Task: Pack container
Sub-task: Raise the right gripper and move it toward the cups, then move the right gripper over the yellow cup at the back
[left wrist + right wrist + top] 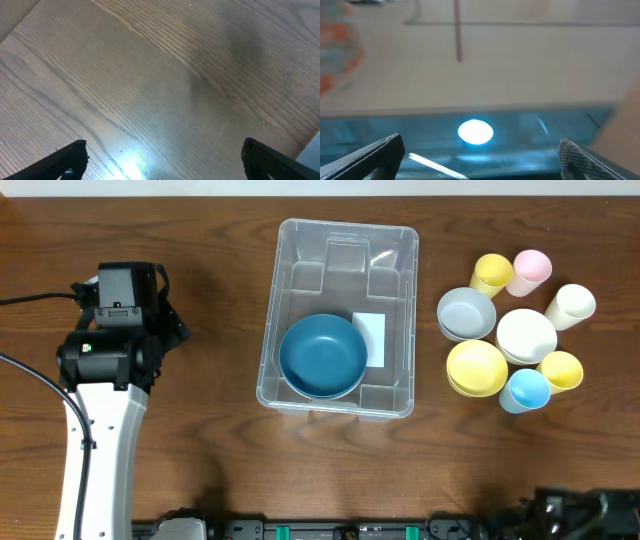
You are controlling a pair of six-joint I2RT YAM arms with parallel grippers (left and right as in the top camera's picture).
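The clear plastic container (340, 315) stands in the middle of the table with a white label and a dark blue bowl (322, 356) inside it. To its right are a grey bowl (466, 313), a white bowl (526, 335), a yellow bowl (476, 368) and several cups: yellow (491, 273), pink (530, 269), cream (571, 306), light blue (526, 391), and a second yellow (562, 371). My left gripper (162, 160) is open over bare wood, left of the container. My right gripper (480, 155) is open and empty, moving well above table height and pointing upward.
The left arm (105, 380) stands at the table's left side. The right wrist view shows a blurred pale wall and a glossy dark surface with a light reflection, none of the task's things.
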